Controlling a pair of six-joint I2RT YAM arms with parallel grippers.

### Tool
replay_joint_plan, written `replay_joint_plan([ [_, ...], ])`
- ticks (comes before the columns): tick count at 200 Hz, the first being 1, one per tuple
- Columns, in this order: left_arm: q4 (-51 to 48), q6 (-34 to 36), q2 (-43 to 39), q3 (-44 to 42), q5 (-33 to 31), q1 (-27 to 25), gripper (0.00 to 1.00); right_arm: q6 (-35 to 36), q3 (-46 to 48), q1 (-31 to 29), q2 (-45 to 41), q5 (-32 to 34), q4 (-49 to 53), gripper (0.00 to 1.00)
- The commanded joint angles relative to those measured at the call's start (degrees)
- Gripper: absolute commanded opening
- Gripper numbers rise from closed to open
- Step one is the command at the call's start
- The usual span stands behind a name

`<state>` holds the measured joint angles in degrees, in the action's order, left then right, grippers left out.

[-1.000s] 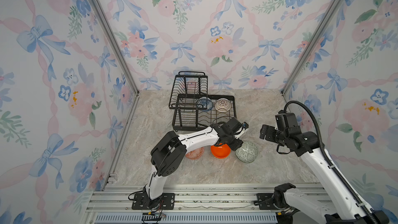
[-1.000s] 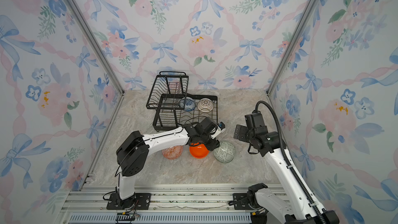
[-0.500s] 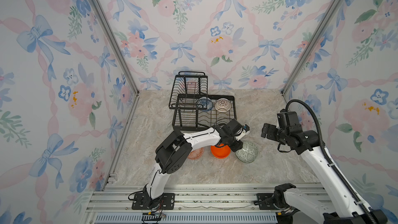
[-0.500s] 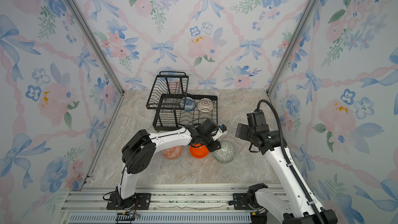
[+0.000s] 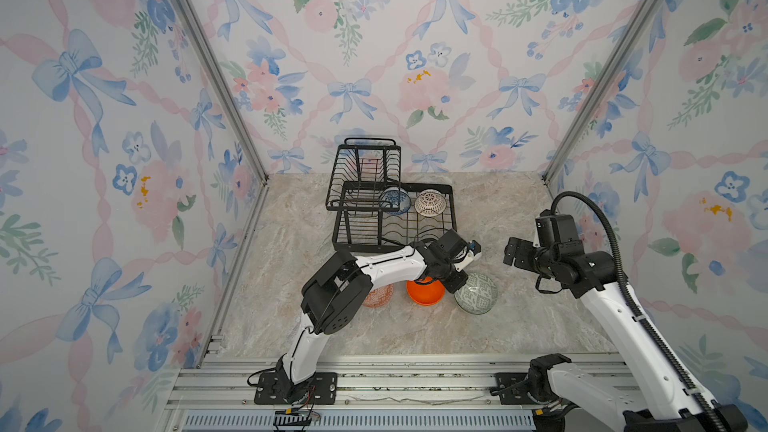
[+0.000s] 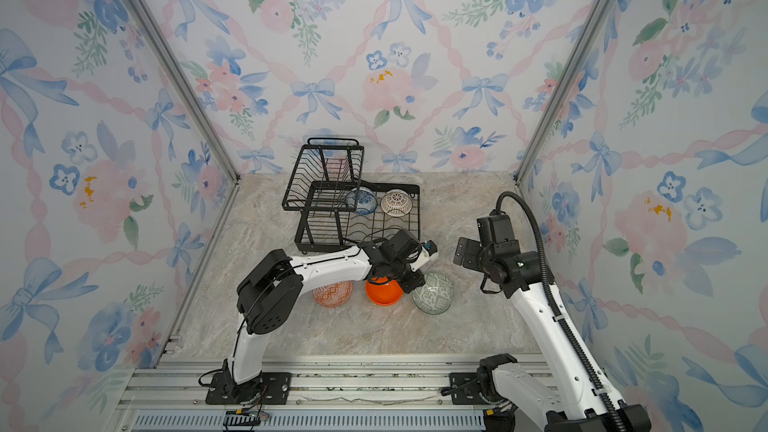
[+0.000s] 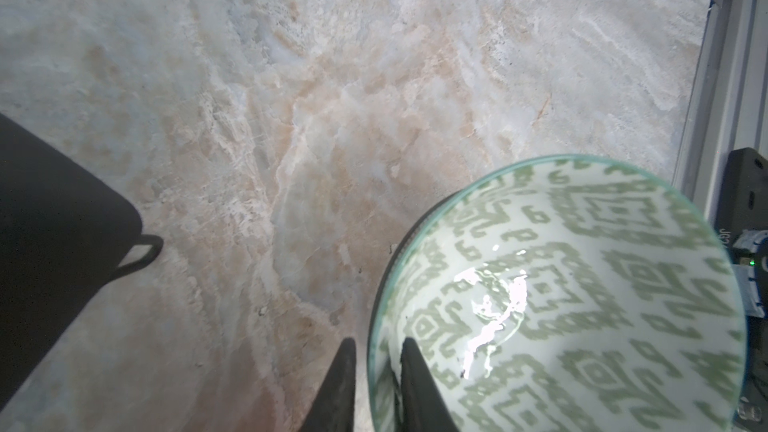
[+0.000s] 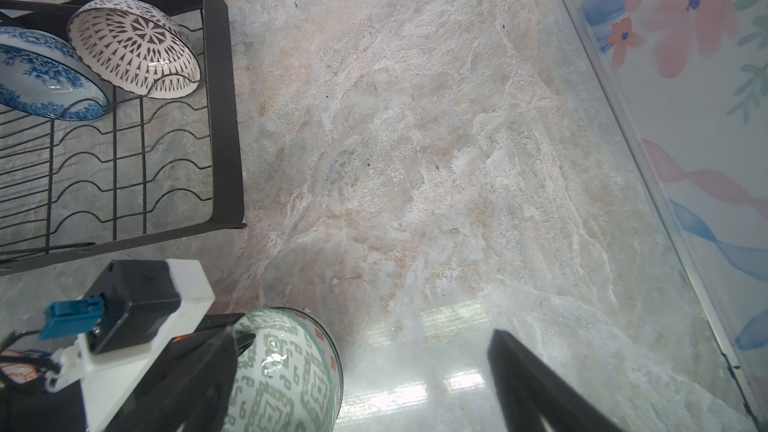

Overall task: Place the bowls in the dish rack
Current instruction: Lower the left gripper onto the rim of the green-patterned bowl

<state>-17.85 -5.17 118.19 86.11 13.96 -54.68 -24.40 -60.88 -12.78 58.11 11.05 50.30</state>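
We see a beige marbled tabletop (image 5: 498,209) walled by wallpaper (image 5: 374,35) of blue bows and pink flowers (watercolour style), silver corner posts (image 5: 210,64), and a ribbed aluminium rail (image 5: 415,384) along the near edge.

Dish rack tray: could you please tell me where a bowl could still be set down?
Free: the wire slots between the blue-white bowl, the white-brown bowl and the dish rack's near rim. Crowded: the table before the rack, where the left tool straddles the grey-green bowl beside the plain orange bowl and orange-white bowl.

Green bowl (image 5: 478,295) near rack (image 5: 353,208), two bowls (image 5: 430,202) inside
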Motion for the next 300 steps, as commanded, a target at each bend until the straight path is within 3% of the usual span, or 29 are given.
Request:
replay_joint_plan([
  [1, -0.1, -0.5, 0.2, 0.8, 0.6, 0.6, 0.17, 0.5, 0.1, 0.6, -0.5, -0.7, -0.6, 0.97],
  [88, -0.2, -1.0, -1.0, 0.0, 0.6, 0.6, 0.13, 0.3, 0.7, 0.6, -0.4, -1.9, -1.2, 0.97],
  [167, -0.1, -1.3, -1.9, -0.1, 0.7, 0.6, 0.0, 0.4, 0.9, 0.6, -0.2, -2.7, -1.6, 0.97],
  [300, -0.2, -1.9, -3.9, 0.5, 1.4, 0.9, 0.0, 0.7, 1.0, 0.6, 0.3, -3.1, -1.9, 0.97],
])
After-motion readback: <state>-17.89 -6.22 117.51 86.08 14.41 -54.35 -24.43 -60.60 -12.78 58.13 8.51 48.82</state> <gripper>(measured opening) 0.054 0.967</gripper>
